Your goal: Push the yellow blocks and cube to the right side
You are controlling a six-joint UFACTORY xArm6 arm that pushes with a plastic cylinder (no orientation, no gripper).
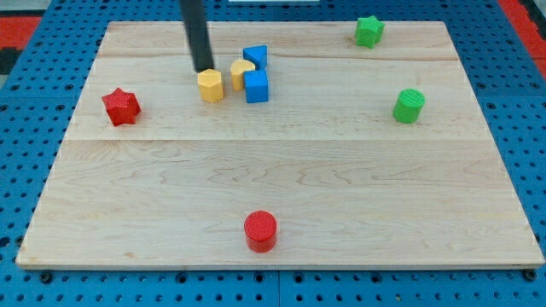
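Note:
A yellow hexagonal block sits at the view's upper left of centre. A second yellow block, rounded on top, is just to its right, touching a blue cube. Another blue block lies just above them. My tip is at the yellow hexagonal block's upper left edge, touching or nearly touching it. The rod comes down from the view's top.
A red star block lies at the left. A red cylinder sits near the bottom centre. A green star block is at the top right and a green cylinder at the right. The wooden board rests on a blue pegboard.

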